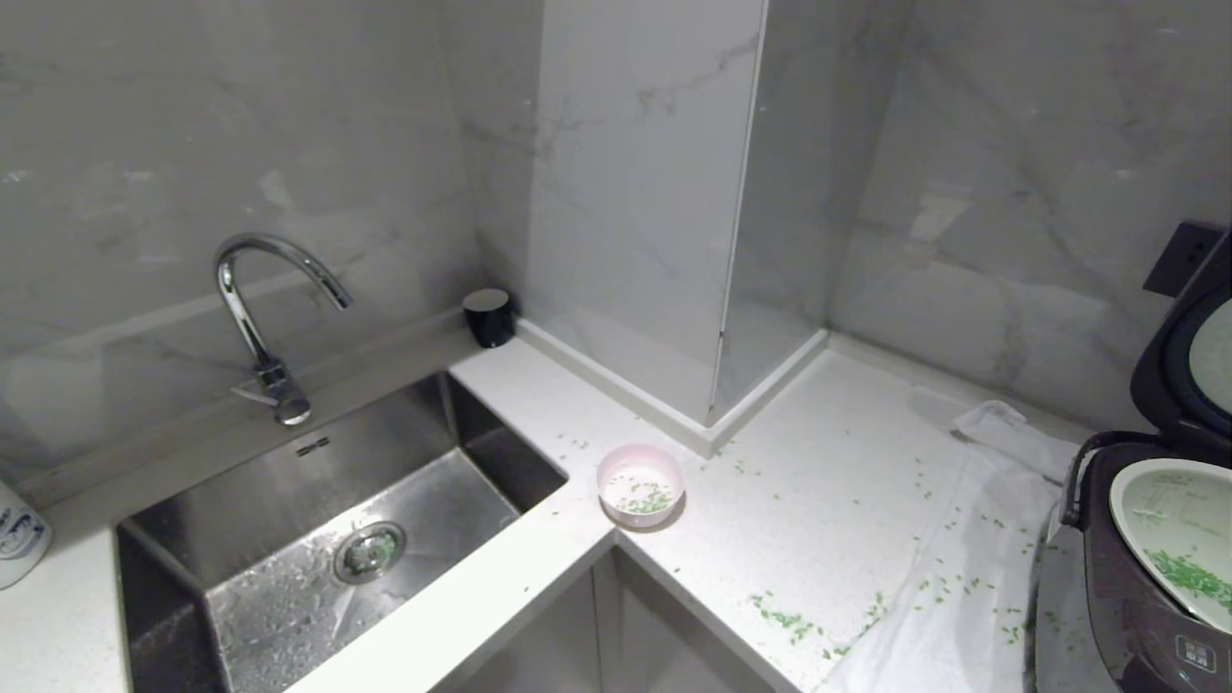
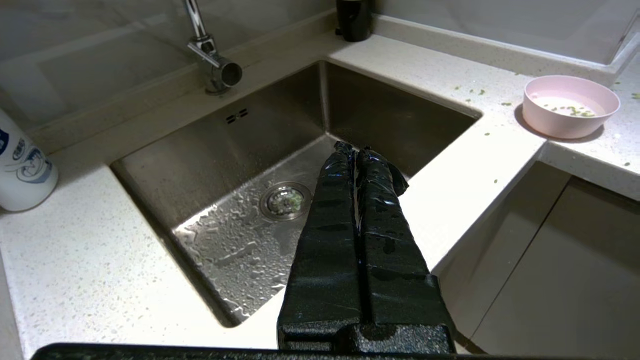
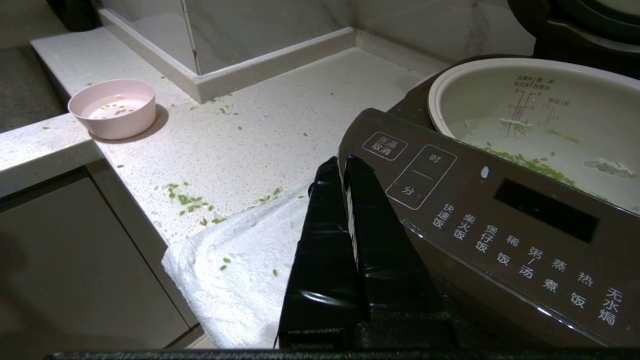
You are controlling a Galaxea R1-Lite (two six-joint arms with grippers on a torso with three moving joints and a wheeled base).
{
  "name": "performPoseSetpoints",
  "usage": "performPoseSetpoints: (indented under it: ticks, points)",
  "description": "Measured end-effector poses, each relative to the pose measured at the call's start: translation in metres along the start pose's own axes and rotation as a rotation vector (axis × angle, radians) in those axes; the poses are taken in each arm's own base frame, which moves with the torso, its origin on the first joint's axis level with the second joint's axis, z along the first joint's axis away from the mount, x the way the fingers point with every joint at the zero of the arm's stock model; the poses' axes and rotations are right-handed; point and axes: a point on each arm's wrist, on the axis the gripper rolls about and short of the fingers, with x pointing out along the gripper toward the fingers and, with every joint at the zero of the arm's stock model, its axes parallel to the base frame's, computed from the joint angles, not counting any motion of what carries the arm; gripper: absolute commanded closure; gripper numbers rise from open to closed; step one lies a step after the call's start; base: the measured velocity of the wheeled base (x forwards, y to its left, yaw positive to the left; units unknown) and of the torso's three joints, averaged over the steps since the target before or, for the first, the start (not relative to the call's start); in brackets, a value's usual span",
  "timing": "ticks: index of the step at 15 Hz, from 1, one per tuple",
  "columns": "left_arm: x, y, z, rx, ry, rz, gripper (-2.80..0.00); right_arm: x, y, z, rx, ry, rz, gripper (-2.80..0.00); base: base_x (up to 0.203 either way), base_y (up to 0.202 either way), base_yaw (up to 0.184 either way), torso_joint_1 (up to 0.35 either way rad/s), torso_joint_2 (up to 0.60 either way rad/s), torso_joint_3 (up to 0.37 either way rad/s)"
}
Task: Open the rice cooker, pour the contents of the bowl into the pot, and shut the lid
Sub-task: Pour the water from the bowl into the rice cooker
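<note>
Lid (image 1: 1189, 371) of rice cooker (image 1: 1121, 597) up and back on its hinge at the right edge of the desk (image 1: 828, 462), pale underside facing out. Opening: done. Inner pot (image 1: 1176, 539) exposed inside the dark body, a drift of green bits (image 1: 1192, 577) lying on its floor. Pouring: largely done, by the look of it, though sloppily. Pink bowl (image 1: 640, 484) upright on the desk near the inner corner, well apart from the cooker, just beside the sink (image 1: 318, 539), with only a thin scatter of green flakes left on its white inside. More flakes strewn across the stone and over the white towel (image 1: 972, 539) under and in front of the cooker, so not every grain in the pot.

Left gripper (image 2: 356, 148) low over the sink basin, jaws pressed together on nothing. Right gripper (image 3: 341, 162) just in front of the cooker's button panel (image 3: 500, 225), above the towel edge, jaws likewise pressed together and empty. Neither arm visible from the head camera; both seemingly parked.

Remaining, as judged from this: swing the lid down and latch it. Possibly also a second tip of the bowl for the last few flakes, though too few to matter much. Spilled grains on desk and towel outside the task as worded.
</note>
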Motion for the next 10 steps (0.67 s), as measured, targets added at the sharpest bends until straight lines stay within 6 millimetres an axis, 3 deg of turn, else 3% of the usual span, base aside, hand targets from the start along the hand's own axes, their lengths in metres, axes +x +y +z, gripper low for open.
performPoseSetpoints:
  ticks: [6, 10]
  points:
    - [0.0000, -0.0002, 0.0000, -0.030, 0.000, -0.011, 0.00, -0.0001, 0.0000, -0.0002, 0.005, 0.003, 0.000, 0.00, 0.000, 0.000, 0.000, 0.000, 0.00, 0.000]
    - [0.0000, -0.0002, 0.0000, -0.034, 0.000, -0.008, 0.00, -0.0002, -0.0001, 0.0004, 0.005, 0.000, -0.001, 0.00, 0.000, 0.007, -0.136, 0.005, 0.00, -0.001]
